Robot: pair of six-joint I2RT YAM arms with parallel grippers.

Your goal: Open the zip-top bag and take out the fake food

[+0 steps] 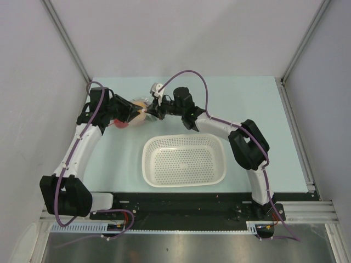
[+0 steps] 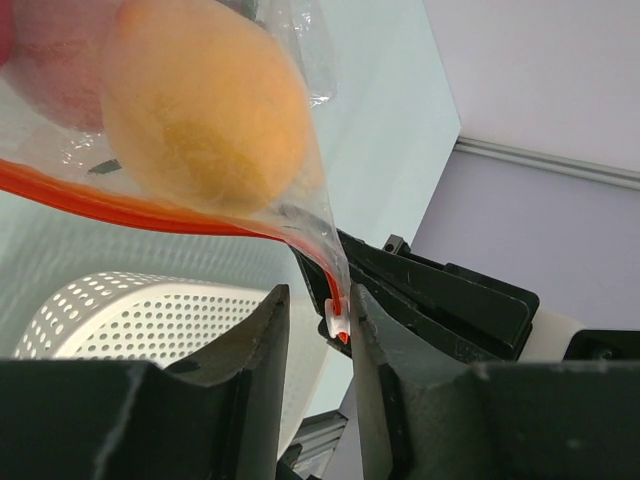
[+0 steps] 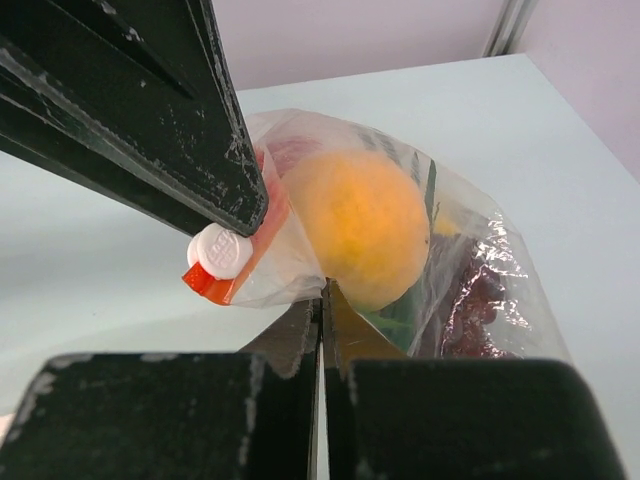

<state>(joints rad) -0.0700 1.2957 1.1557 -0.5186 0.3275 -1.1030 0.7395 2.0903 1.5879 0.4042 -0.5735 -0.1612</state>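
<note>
The zip-top bag [image 1: 140, 111] hangs above the table at the back left, between both grippers. Through the clear film show an orange fruit [image 2: 205, 110] [image 3: 365, 225], a red piece [image 2: 45, 70], dark purple grapes [image 3: 478, 300] and something green [image 3: 400, 322]. My left gripper [image 2: 318, 300] [image 1: 131, 113] is open, and the white slider [image 2: 337, 318] on the red-orange zip strip [image 2: 120, 208] sits between its fingers, close to the right one. My right gripper [image 3: 322, 295] [image 1: 150, 113] is shut on the bag's film just below the orange fruit. The slider [image 3: 220, 250] also shows there under the left finger.
A white perforated basket [image 1: 147, 164] [image 2: 130, 310] stands on the pale green table in front of the bag, with nothing in it. Grey walls and metal rails close the table in at the back and on both sides.
</note>
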